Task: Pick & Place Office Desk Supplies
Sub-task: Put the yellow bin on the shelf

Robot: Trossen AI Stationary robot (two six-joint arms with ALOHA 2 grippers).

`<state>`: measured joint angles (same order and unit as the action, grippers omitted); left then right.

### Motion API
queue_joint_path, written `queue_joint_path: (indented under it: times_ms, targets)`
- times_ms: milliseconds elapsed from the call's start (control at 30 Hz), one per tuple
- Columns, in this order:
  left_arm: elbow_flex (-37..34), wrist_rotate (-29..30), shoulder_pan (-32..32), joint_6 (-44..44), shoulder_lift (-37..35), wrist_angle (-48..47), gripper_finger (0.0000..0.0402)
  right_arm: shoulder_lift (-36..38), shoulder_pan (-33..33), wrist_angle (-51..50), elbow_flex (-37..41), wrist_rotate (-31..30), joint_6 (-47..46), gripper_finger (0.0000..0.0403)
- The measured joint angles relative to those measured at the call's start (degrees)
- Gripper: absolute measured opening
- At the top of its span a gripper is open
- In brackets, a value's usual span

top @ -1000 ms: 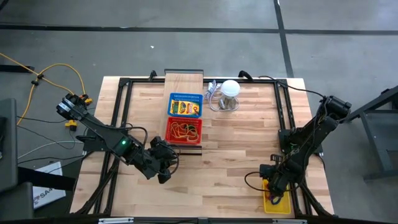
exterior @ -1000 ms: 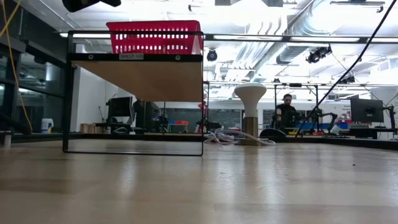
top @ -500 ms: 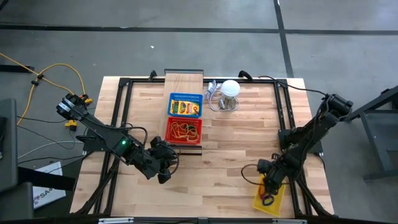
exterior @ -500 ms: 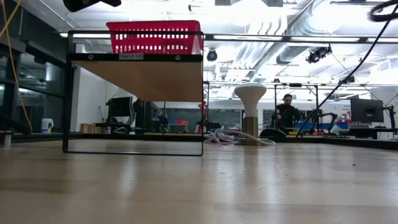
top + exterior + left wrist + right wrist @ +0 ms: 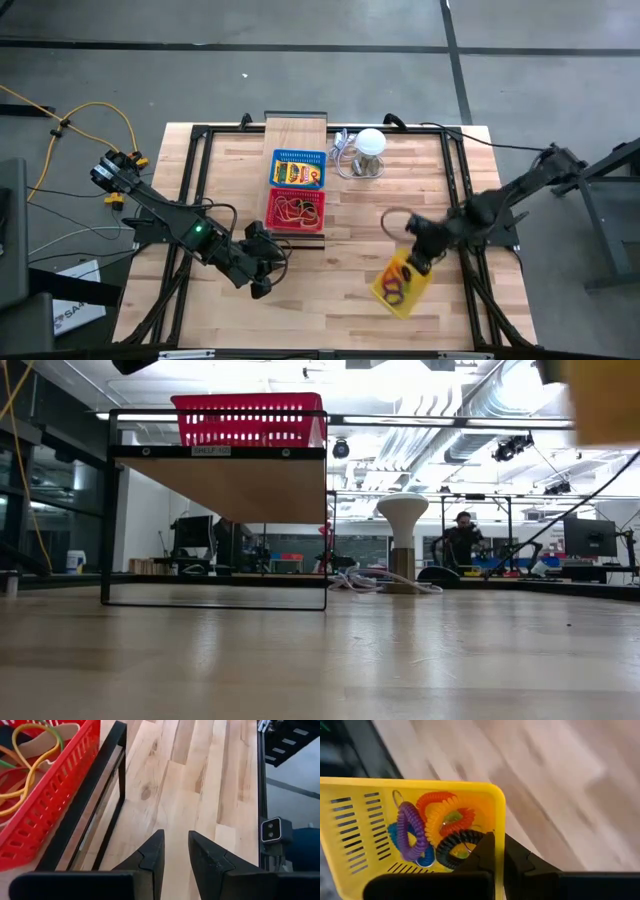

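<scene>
Over the table's right half, the right gripper (image 5: 415,262) pinches the rim of a yellow slotted plastic basket (image 5: 402,283) of coloured coil loops (image 5: 437,832), seemingly carried aloft. Next, presumably, it goes onto the pale wooden shelf (image 5: 296,131) beside the red basket (image 5: 296,211). The left gripper (image 5: 262,283) waits nearby, fingers slightly parted.

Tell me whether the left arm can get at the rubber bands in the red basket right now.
Probably yes. The left gripper hangs empty just beside the red basket, which sits open-topped on the shelf; nothing covers the rubber bands.
</scene>
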<state>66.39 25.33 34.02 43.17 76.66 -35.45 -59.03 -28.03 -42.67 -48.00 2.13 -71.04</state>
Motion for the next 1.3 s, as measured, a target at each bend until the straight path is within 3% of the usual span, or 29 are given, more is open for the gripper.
queue_joint_path:
  times_ms: [200,533,833,1067,1300]
  targets:
    - [0.0,0.2,-0.8,-5.1,0.0,2.8,0.0084,1.1,9.0,-0.9,-5.8,-3.2,6.7,0.0003]
    - [2.8,-3.4,-5.8,-19.4,-0.1,4.6,0.0084,-3.5,20.6,-6.3,-7.3,6.6,9.9,0.0003]
    - [6.3,-8.9,-11.2,-37.2,0.3,7.8,0.0084,-10.8,24.7,1.6,-7.3,15.3,15.4,0.0003]
    - [17.1,-9.1,-13.2,-51.3,7.3,3.6,0.0084,-11.6,28.2,2.5,-7.3,16.7,18.4,0.0003]
    - [31.9,-9.1,-14.9,-57.1,20.6,-7.8,0.0084,-11.0,32.0,0.6,-7.3,17.4,21.5,0.0003]
